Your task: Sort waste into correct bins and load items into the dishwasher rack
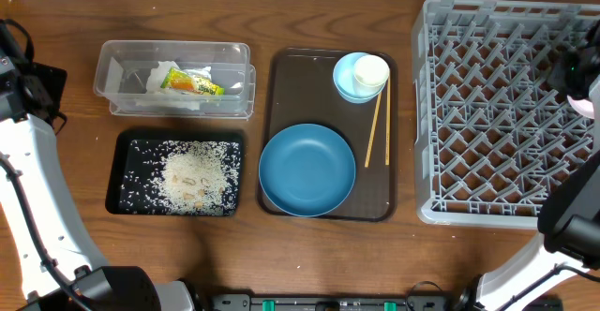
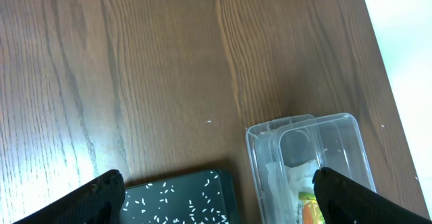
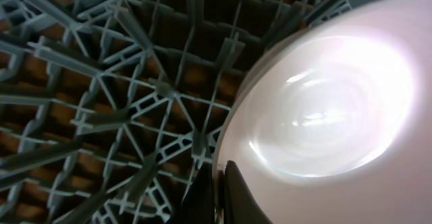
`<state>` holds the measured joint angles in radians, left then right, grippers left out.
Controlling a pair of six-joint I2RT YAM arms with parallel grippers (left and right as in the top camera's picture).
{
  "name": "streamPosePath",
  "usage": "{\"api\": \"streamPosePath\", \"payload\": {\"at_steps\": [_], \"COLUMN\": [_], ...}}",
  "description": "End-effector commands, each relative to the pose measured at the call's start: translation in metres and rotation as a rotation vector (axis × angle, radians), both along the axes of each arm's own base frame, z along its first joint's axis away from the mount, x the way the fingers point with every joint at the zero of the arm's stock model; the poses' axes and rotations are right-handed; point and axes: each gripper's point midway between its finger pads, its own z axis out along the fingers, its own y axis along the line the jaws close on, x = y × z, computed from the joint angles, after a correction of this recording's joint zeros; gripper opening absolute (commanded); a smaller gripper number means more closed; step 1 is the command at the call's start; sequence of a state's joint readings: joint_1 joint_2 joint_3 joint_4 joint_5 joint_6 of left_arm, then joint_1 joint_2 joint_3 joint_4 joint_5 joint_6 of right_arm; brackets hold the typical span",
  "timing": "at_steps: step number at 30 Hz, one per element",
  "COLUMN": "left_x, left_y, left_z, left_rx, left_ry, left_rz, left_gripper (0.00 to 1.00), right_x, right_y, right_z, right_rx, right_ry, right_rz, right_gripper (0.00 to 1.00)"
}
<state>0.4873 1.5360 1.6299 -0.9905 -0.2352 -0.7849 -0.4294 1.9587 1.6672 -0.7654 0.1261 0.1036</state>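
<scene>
The grey dishwasher rack point(image 1: 502, 114) stands at the right. My right gripper point(image 3: 217, 190) is shut on the rim of a white bowl point(image 3: 324, 102) and holds it over the rack's grid point(image 3: 101, 82), near its right edge in the overhead view point(image 1: 588, 103). The blue plate point(image 1: 307, 169), the light-blue bowl point(image 1: 345, 79) with the white cup point(image 1: 371, 70) in it, and the chopsticks point(image 1: 377, 124) lie on a brown tray. The clear tub point(image 1: 173, 77) holds the napkin point(image 1: 141, 79) and the wrapper point(image 1: 192, 84). Rice point(image 1: 192, 175) lies in the black tray point(image 1: 127, 142). My left gripper point(image 2: 216, 200) is open and empty above the tub point(image 2: 317, 150) and the black tray point(image 2: 182, 197).
The brown serving tray point(image 1: 286, 77) lies between the bins and the rack. The left arm point(image 1: 23, 124) runs along the table's left edge. Bare wood table point(image 2: 148, 69) lies beyond the tub and black tray, with the table's edge at the far right of the left wrist view.
</scene>
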Motion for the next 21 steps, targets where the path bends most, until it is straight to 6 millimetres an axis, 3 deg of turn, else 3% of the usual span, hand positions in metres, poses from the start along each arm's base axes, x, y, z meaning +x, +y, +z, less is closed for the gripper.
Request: {"api": "streamPosePath", "payload": {"at_steps": [1, 5, 8, 13, 17, 21], "left_x": [-0.001, -0.001, -0.001, -0.001, -0.001, -0.001], "left_y": [0.002, 0.002, 0.002, 0.002, 0.002, 0.002], "left_z": [0.0, 0.0, 0.0, 0.0, 0.0, 0.0], "left_rx": [0.005, 0.005, 0.005, 0.005, 0.005, 0.005], "left_ry": [0.007, 0.007, 0.007, 0.007, 0.007, 0.007], "left_rz": [0.001, 0.001, 0.001, 0.001, 0.001, 0.001], "left_gripper": [0.92, 0.92, 0.92, 0.92, 0.92, 0.92], "right_x": [-0.007, -0.014, -0.022, -0.043, -0.051, -0.062], "right_y": [-0.001, 0.007, 0.023, 0.021, 0.037, 0.036], "right_z": [0.036, 0.092, 0.118, 0.116, 0.116, 0.109], "right_rx": [0.036, 0.119, 0.303, 0.51, 0.652, 0.794], "right_ry": [-0.09, -0.263, -0.379, -0.437, -0.6, -0.796], "right_rz": [-0.049, -0.033, 0.039, 0.077, 0.329, 0.45], "right_gripper": [0.01, 0.01, 0.01, 0.01, 0.01, 0.01]}}
